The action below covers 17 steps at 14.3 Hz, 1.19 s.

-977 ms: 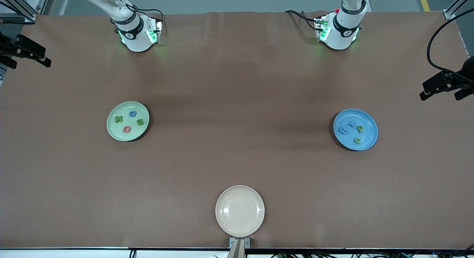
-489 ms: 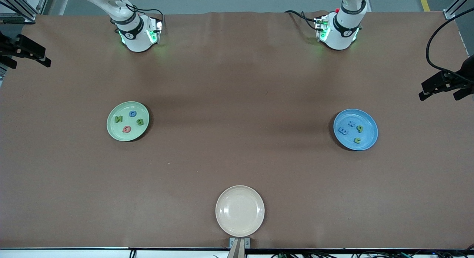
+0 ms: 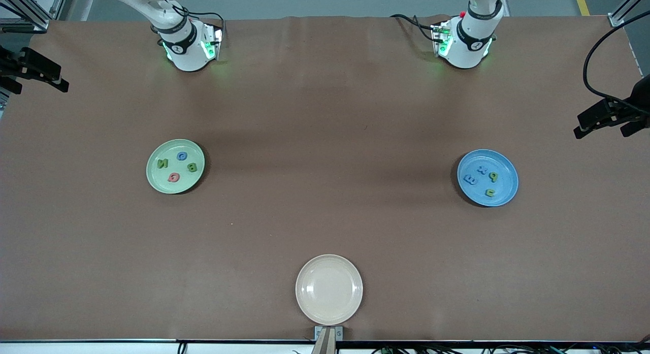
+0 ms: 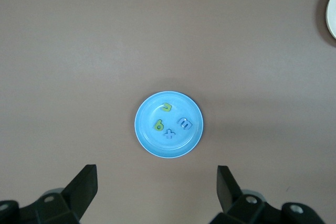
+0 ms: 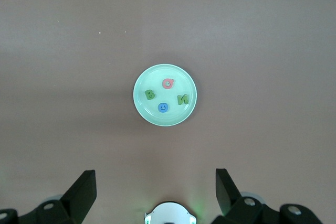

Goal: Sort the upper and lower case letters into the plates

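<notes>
Moved since earlier frame: nothing on the table; plates and letters lie as before.

Green plate (image 3: 175,166), toward the right arm's end from the beige plate (image 3: 329,289): holds capitals (image 3: 176,166). Blue plate (image 3: 487,178), toward the left arm's end: holds lowercase letters (image 3: 481,179). Sorting looks complete.

Right gripper (image 5: 155,192): spread wide, empty, high over green plate. Left gripper (image 4: 156,190): likewise over blue plate.

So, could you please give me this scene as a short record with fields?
pale green plate: holds green B, green N, blue C, red letter
blue plate: holds blue m, blue x, green p, green u
cream plate: nearest the front camera, nothing in it
left gripper: open, high over the blue plate
right gripper: open, high over the green plate
</notes>
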{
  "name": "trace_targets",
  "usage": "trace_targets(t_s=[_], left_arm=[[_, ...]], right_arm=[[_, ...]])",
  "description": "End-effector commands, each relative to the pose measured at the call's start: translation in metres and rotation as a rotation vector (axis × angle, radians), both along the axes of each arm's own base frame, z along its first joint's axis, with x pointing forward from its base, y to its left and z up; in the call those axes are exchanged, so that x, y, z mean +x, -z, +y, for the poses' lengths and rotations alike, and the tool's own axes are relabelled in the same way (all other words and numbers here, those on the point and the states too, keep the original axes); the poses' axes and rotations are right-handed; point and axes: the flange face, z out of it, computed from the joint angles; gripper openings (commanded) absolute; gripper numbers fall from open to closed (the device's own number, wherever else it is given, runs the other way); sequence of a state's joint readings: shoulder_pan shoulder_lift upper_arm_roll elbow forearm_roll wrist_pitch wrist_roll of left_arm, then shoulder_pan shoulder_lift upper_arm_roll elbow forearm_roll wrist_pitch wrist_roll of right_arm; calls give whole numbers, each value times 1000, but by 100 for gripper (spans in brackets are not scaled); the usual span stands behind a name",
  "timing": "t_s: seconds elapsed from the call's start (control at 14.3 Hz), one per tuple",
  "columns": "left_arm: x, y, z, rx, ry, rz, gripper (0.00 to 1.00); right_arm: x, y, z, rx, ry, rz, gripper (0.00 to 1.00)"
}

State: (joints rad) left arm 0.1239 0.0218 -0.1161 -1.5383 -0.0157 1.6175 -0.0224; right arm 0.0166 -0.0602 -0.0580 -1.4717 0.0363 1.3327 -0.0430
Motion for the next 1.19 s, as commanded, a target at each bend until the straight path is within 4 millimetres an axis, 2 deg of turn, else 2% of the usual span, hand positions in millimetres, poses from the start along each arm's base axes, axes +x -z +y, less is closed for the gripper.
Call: trace_targets(t_s=[0.0,0.77,0.98,1.12], left_arm=[[-3,-7,-5,-6,-3,2,100],[-4,-7,-7,-9,-4,4,100],[-4,-7,-15,-12,-7,4,100],[-5,-6,-16,-12,-18,11,100]], right_arm=[[-5,-4,-2,-7,9,0,100],[-7,-3,-1,-5,11,12,100],[-8,-17,0,-5,9,-20,100],[-7,-18,0,-5,12,-21,100]])
